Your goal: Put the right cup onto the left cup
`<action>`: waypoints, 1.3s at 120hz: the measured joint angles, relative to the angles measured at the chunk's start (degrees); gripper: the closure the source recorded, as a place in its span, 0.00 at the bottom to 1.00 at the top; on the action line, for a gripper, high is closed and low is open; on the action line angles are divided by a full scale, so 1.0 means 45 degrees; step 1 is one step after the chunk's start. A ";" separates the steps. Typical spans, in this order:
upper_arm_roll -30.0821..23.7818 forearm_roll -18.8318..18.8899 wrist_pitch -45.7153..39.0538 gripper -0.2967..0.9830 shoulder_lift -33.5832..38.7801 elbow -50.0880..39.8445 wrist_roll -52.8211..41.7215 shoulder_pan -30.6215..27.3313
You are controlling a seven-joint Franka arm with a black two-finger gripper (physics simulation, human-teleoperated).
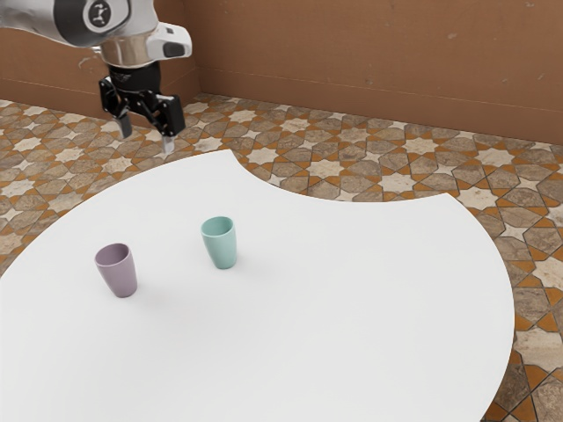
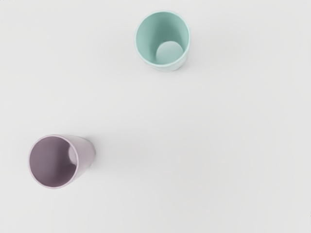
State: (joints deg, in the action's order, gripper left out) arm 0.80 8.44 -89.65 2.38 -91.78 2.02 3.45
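Note:
My gripper [image 1: 147, 143] hangs high in the exterior view's upper left, its two fingers apart with nothing between them. A teal cup [image 1: 221, 244] stands upright on the white table, to the exterior view's right of a mauve cup [image 1: 119, 272], also upright. A gap separates the cups, and neither touches my gripper. Looking down from my hand, the wrist view shows the open mouths of the teal cup [image 2: 167, 41] and the mauve cup [image 2: 59, 161], with nothing seen inside either.
The white table [image 1: 334, 290] has a rounded edge with a curved notch on its far side. Behind it lie a patterned tile floor [image 1: 325, 167] and a brown wall [image 1: 369, 61].

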 joint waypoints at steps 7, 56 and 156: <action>-0.0006 -0.0001 -0.0024 0.23 -0.0030 0.0000 -0.0025 0.0062; -0.0293 -0.0010 -0.1626 0.23 -0.1296 -0.0673 -0.0134 -0.0327; 0.0103 -0.0102 -0.6680 0.23 -0.4696 -0.1689 -0.0640 -0.0345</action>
State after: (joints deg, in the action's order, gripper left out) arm 1.27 7.99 -119.71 -18.75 -99.38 -0.86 1.90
